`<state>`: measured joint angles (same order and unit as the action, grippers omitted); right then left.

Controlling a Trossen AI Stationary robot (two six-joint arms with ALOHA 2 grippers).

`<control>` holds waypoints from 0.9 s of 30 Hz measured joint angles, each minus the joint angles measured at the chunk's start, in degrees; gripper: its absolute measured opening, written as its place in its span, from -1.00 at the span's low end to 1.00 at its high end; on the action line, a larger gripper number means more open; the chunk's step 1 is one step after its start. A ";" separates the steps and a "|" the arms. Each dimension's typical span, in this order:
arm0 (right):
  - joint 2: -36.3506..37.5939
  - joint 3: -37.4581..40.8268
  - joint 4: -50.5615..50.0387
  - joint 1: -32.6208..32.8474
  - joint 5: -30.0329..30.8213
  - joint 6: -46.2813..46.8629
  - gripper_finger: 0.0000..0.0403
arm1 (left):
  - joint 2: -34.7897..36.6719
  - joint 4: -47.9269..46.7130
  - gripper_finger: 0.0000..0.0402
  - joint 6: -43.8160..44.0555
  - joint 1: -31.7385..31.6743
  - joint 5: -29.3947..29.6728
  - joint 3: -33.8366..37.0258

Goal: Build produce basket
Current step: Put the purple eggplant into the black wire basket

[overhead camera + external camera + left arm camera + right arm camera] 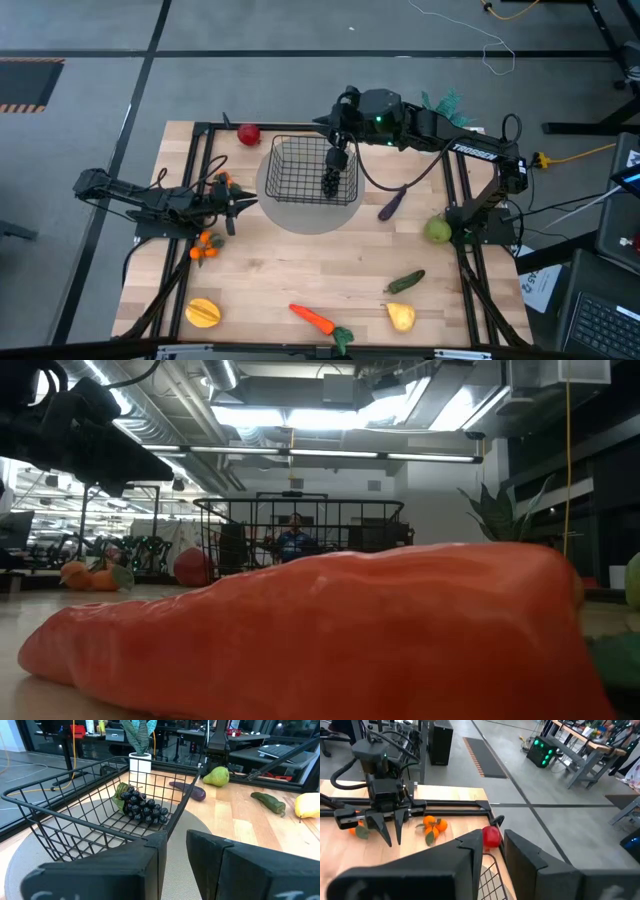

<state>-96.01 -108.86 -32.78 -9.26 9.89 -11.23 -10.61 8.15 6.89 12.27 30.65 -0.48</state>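
Observation:
The black wire basket [305, 168] stands on a round grey mat [300, 215] at the table's far middle. Dark grapes [331, 183] lie on the basket's floor near its right wall and also show in the left wrist view [142, 808]. My right gripper [338, 157] hovers above the grapes with its fingers apart [492, 852] and empty. My left gripper [248, 204] is open and empty just left of the basket, pointing at it [175, 852]. Three small oranges [222, 182] lie by its far side.
On the table lie a red apple [248, 133], more oranges [205, 248], a yellow-orange fruit [203, 312], a carrot [313, 319], a yellow pear [400, 317], a green chili pepper [405, 282], a green pear [437, 230] and an eggplant [392, 203]. A potted plant [447, 103] stands at the far right.

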 joint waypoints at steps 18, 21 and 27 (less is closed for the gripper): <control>0.84 -0.02 -5.07 0.17 -0.09 5.07 -0.60 | 0.00 0.01 -0.68 -0.01 0.00 0.00 -0.01; 1.71 -0.02 -8.72 0.36 -1.29 5.34 -0.60 | 0.01 -0.01 -0.68 0.01 0.00 -0.01 0.01; 6.02 -0.02 -14.89 2.01 -10.01 11.36 -0.60 | 0.01 -0.07 -0.68 -0.01 0.00 0.00 0.01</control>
<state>-89.99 -108.88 -47.67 -7.25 -0.12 0.13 -10.60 8.09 6.88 12.27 30.65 -0.47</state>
